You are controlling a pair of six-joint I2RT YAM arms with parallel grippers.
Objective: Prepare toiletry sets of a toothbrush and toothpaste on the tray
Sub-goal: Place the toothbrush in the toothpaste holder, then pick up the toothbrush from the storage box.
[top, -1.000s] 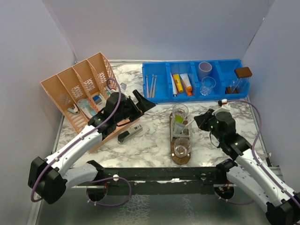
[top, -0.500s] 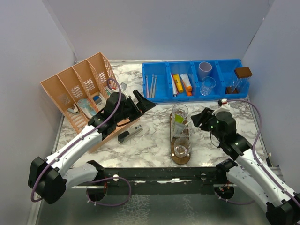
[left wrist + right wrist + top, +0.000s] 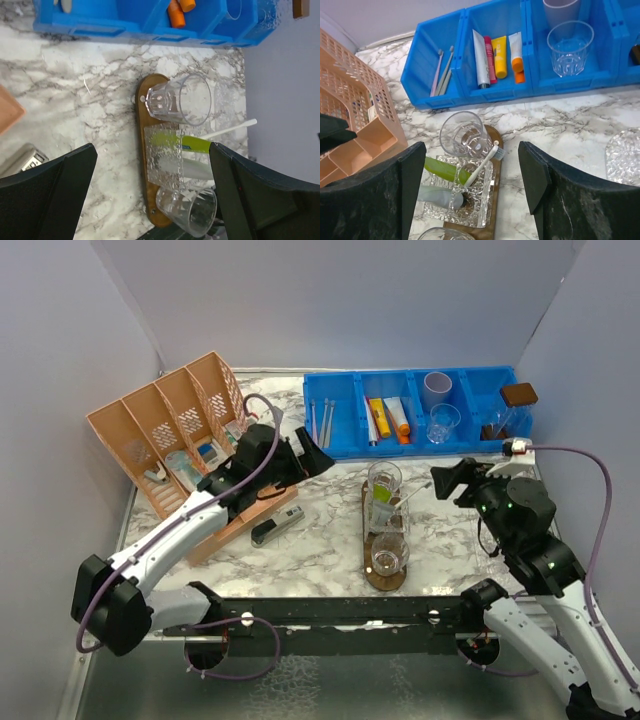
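The dark brown tray (image 3: 383,578) lies mid-table with a clear tumbler (image 3: 384,478) at its far end and another (image 3: 388,552) at its near end. Between them a ribbed glass holder (image 3: 470,202) carries a lime green tube (image 3: 442,170), a grey tube (image 3: 435,195) and a white toothbrush (image 3: 482,162) that leans out to the right. My right gripper (image 3: 448,480) hangs open to the right of the tray, apart from the toothbrush (image 3: 406,499). To the tray's left my left gripper (image 3: 308,455) is wide open and holds nothing. The tray (image 3: 145,130) shows between its fingers.
A blue bin (image 3: 345,435) at the back holds spare toothbrushes (image 3: 444,70), tubes (image 3: 495,55) and a tumbler (image 3: 569,47). The orange divided basket (image 3: 150,435) lies tilted at the left, with a small dark stapler-like item (image 3: 277,527) in front. Another ribbed glass piece (image 3: 622,155) lies right of the tray.
My right gripper went from shut to open, let go of the toothbrush in the glass holder and drew back to the right. The left arm shifted slightly toward the tray.
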